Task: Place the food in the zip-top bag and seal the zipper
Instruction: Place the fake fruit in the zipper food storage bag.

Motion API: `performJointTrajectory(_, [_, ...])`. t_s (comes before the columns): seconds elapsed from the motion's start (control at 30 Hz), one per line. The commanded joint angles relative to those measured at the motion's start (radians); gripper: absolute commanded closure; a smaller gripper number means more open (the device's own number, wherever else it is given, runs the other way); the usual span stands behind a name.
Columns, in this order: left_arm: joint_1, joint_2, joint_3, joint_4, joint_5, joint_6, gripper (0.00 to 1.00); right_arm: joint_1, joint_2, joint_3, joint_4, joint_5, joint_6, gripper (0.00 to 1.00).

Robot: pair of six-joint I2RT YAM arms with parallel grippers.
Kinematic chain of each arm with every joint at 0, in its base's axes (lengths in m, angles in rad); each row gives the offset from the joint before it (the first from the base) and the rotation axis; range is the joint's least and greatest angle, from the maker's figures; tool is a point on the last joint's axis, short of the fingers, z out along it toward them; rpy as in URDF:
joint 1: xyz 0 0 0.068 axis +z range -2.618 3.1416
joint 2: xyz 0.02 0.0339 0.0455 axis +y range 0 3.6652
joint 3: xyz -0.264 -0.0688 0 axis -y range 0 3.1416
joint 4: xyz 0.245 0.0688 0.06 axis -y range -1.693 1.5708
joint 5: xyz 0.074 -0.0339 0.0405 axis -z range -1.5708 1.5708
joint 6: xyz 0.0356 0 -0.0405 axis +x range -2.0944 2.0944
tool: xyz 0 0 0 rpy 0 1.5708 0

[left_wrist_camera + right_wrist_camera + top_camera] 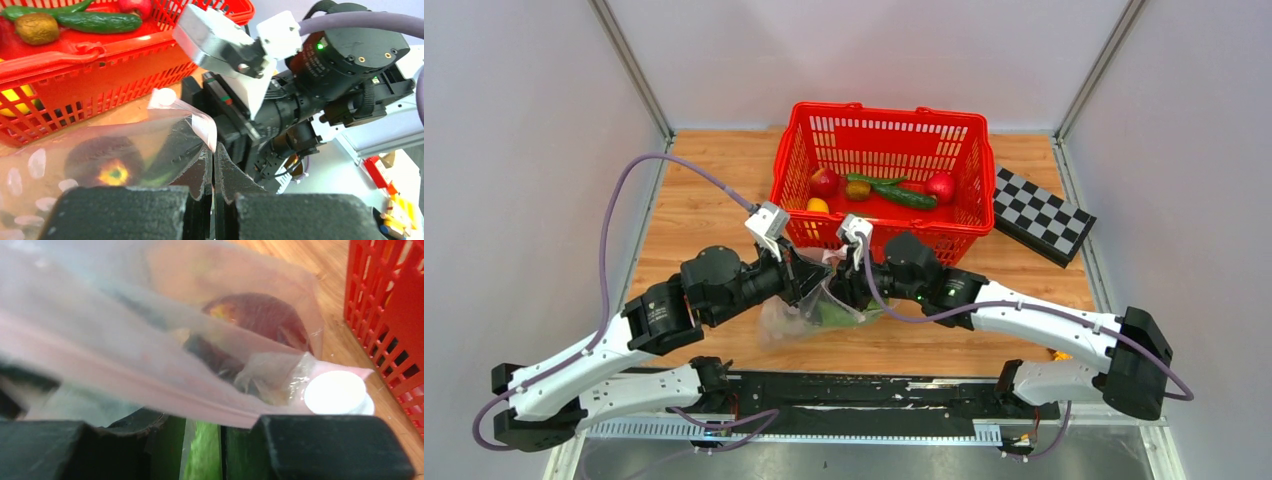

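The clear zip-top bag point(809, 318) is held up above the wood between both arms, with a dark red apple point(260, 315) and pale-green lettuce point(202, 455) inside. My left gripper point(213, 150) is shut on the bag's mouth edge, just under the pale zipper point(202, 127) and its white end piece point(165, 96). From the other side my right gripper point(202, 432) meets the bag. Its jaws stand a narrow gap apart around bag film and green, and the zipper point(150, 385) runs across its fingertips. More food sits in the red basket point(884, 110): two apples point(825, 181), a cucumber point(906, 196) and a lemon point(818, 206).
The basket's front wall stands just behind both grippers point(829, 285). A black-and-white checkerboard point(1039, 215) lies at the basket's right. A small orange thing point(1056, 353) shows beside the right arm. The arms' base rail point(844, 390) runs along the near edge.
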Motion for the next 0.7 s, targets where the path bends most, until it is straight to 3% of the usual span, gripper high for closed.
performJointTrajectory(0.0, [-0.004,-0.017,0.019,0.127,0.074,0.015,1.0,0.027,0.03,0.077,0.033,0.154,-0.03,0.7])
performJointTrajectory(0.2, [-0.004,-0.045,0.006,0.074,-0.048,-0.005,1.0,0.027,-0.003,0.048,0.075,0.112,-0.044,0.54])
performJointTrajectory(0.37, [-0.005,-0.086,-0.016,0.061,-0.12,-0.015,1.0,0.026,-0.062,-0.008,0.155,0.066,0.001,0.52])
performJointTrajectory(0.67, [-0.004,-0.119,-0.005,-0.098,-0.298,-0.054,1.0,0.026,-0.247,0.049,-0.08,0.039,-0.102,0.49])
